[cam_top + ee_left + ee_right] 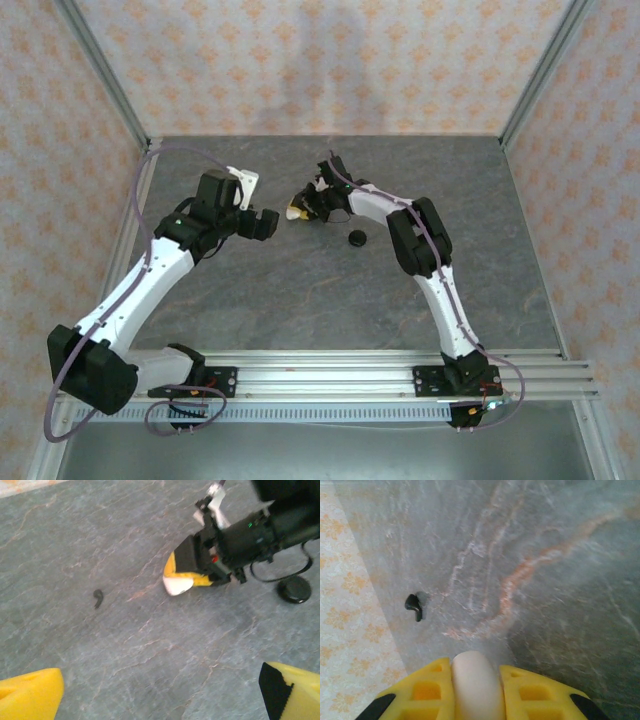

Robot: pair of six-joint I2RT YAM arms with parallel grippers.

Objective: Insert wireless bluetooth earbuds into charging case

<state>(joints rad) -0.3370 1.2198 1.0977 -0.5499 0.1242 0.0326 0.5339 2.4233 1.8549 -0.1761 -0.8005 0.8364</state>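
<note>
My right gripper point(299, 211) is shut on the white glossy charging case point(475, 687), which sits upright between its yellow fingers point(425, 690) just above the table. The left wrist view shows the case point(177, 585) poking out of the right gripper point(189, 576). My left gripper point(268, 222) hovers a little to the left of it, open, with its yellow fingertips point(30, 695) wide apart and nothing but bare table between them. A black earbud is in view on the table.
The small black hook-shaped earbud point(97, 598) lies on the grey stone tabletop point(300, 290), seen also as the speck point(413, 606) near the patterned wall. A round flat black disc point(355, 238) lies just right of the right gripper.
</note>
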